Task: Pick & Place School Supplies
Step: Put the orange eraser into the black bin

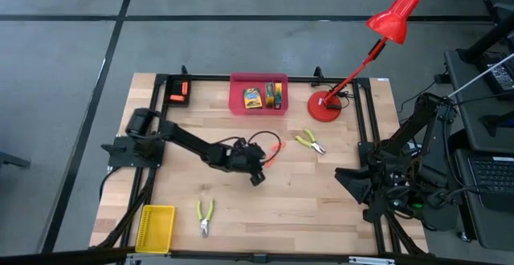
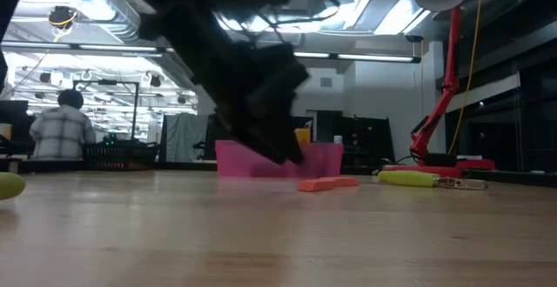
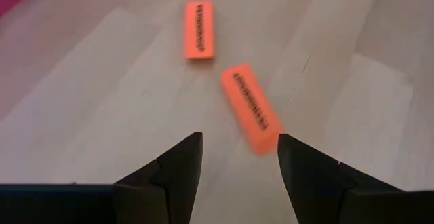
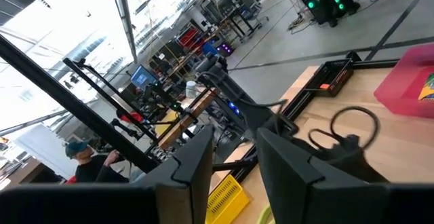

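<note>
Two short orange sticks lie flat on the wooden table, one (image 3: 199, 30) farther from my left gripper and one (image 3: 251, 108) just ahead of it; in the high view they sit at mid-table (image 1: 273, 151). My left gripper (image 3: 239, 146) hovers open just short of the near stick, whose near end lies close to one fingertip. From above, the gripper (image 1: 257, 173) is just on the near side of the sticks. Crayon boxes (image 1: 253, 96) lie in the pink tray (image 1: 238, 104) at the far edge. My right gripper (image 4: 234, 156) waits open above the right part of the table.
Green-handled pliers lie right of the sticks (image 1: 309, 142), and another pair near the front edge (image 1: 205, 217). A yellow basket (image 1: 157, 226) sits at the near left corner. A red desk lamp (image 1: 325, 104) stands at the far right, and an orange piece (image 1: 178, 91) rests in a black holder at the far left.
</note>
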Available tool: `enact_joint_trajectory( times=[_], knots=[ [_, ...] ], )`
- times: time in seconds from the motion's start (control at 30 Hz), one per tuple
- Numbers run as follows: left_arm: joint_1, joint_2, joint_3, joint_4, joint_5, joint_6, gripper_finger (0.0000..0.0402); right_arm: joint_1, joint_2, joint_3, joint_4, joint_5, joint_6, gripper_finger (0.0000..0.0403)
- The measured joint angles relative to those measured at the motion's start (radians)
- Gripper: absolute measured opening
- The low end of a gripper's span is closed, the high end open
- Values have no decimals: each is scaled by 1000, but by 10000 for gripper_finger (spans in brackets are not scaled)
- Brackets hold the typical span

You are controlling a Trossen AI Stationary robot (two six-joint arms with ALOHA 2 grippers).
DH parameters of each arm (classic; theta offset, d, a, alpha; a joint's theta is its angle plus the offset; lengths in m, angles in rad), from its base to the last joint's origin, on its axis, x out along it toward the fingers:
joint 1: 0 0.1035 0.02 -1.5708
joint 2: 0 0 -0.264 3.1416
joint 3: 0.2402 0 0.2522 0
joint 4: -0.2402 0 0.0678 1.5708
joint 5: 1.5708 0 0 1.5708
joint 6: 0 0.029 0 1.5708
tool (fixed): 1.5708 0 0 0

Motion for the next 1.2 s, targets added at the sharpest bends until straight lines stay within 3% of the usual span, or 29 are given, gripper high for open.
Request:
enact_joint_trajectory(
  times=[0.37, 0.83, 0.97, 1.13, 1.2],
  knots=[
    [0, 120, 149, 4, 0, -26, 190, 0, 0, 0, 3, -4, -7, 121],
    [27, 164, 163, -108, -19, -202, 186, 29, 0, 0, 4, -3, -18, 121],
    [35, 166, 164, -123, -15, -246, 150, 34, 0, 0, 6, -3, -18, 121],
    [38, 167, 162, -131, -19, -267, 45, 35, 0, 0, 6, -3, -21, 121],
    [40, 162, 161, -132, -15, -294, 29, 35, 0, 0, 6, -2, -22, 121]
  ],
)
